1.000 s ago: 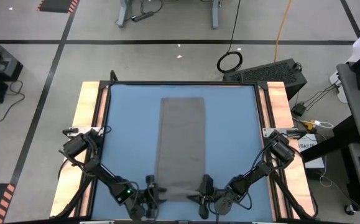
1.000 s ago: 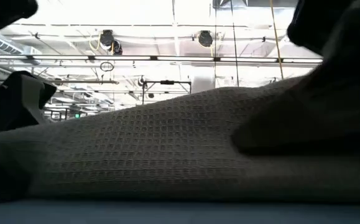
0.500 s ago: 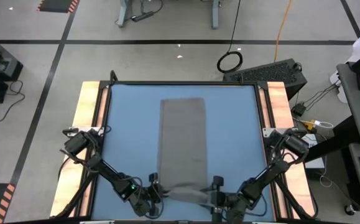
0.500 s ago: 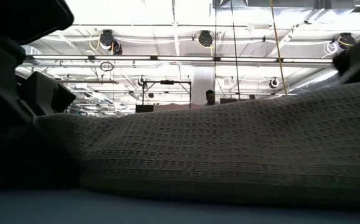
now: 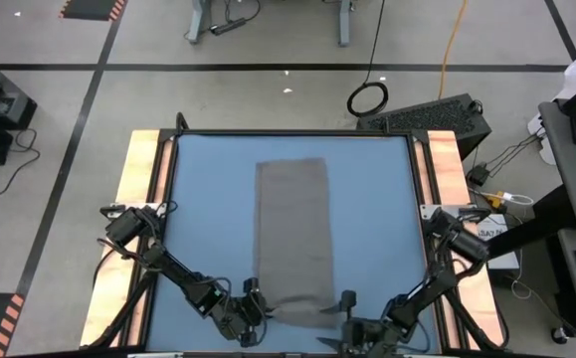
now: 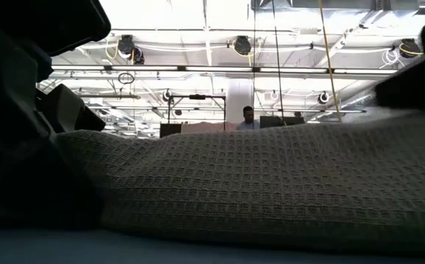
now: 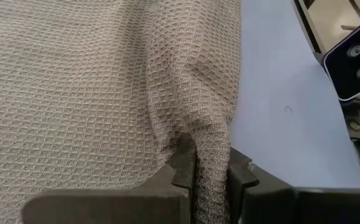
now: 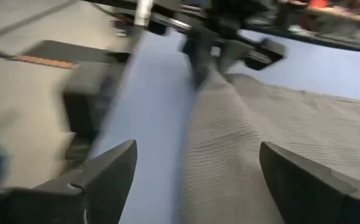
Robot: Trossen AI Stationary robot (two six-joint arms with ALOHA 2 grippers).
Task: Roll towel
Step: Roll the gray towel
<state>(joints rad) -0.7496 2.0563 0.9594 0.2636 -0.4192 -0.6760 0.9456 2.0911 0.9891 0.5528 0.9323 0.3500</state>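
The grey waffle-weave towel (image 5: 292, 234) lies as a long strip down the middle of the blue tabletop (image 5: 208, 219). Its near end is bunched up off the table. My left gripper (image 5: 255, 301) is at the towel's near left corner, shut on the cloth (image 7: 105, 81). My right gripper (image 5: 345, 316) stands open just off the near right corner. In the right wrist view its fingers (image 8: 197, 149) spread wide, with the towel (image 8: 260, 137) ahead of them and nothing between them. In the low view the towel (image 6: 271, 191) fills the foreground. My left gripper pinches a raised fold of the towel at its near left edge (image 7: 212, 149) between its two fingers (image 7: 183, 171). The fingers slant down from the table's near left side. The pinched cloth is drawn up into a ridge, while the rest of the towel lies on the table.
Wooden rails (image 5: 140, 199) (image 5: 445, 169) run along the table's left and right sides. Bare blue top lies on both sides of the towel and beyond its far end. A person (image 6: 248, 116) is far off in the room behind.
My right gripper has come off the towel's near right part and drawn back toward the table's right and near edges, rolling as it went. My left gripper has moved in a little and taken hold of the near left edge. The towel's near end stays bunched.
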